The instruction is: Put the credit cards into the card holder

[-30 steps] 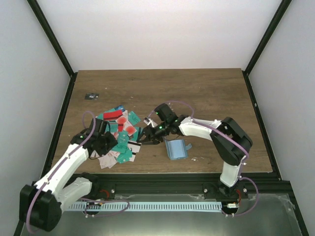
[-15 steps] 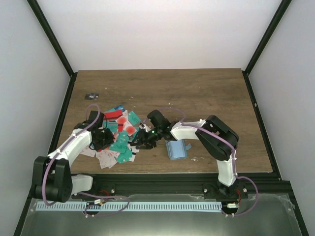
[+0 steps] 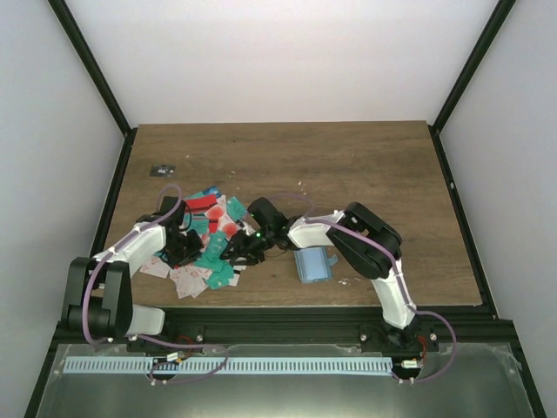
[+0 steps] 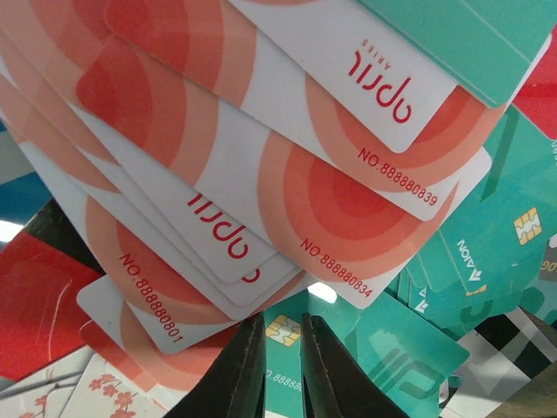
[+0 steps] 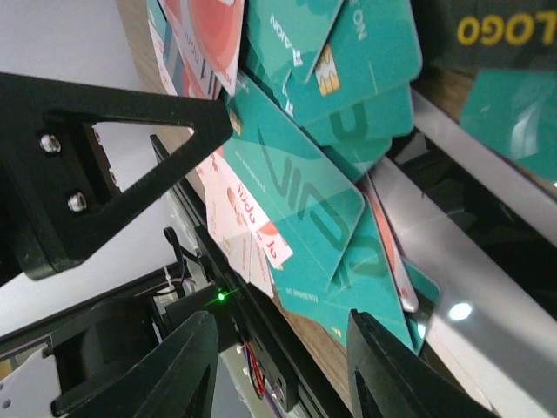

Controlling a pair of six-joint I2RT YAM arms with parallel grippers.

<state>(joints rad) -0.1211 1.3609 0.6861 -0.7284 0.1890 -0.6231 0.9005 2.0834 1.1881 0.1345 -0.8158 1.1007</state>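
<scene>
White-and-red credit cards read "april", NO 888880839 and NO 888880834. Over them the left gripper is nearly pressed together; the right gripper is spread above teal ones. The card holder lies right of the pile.

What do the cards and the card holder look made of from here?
The credit cards look like thin, rigid, glossy plastic: crisp printing, rounded corners, and a light sheen on the teal cards. The card holder looks softer and matte, perhaps faux leather or fabric, but it is too small to tell.
</scene>
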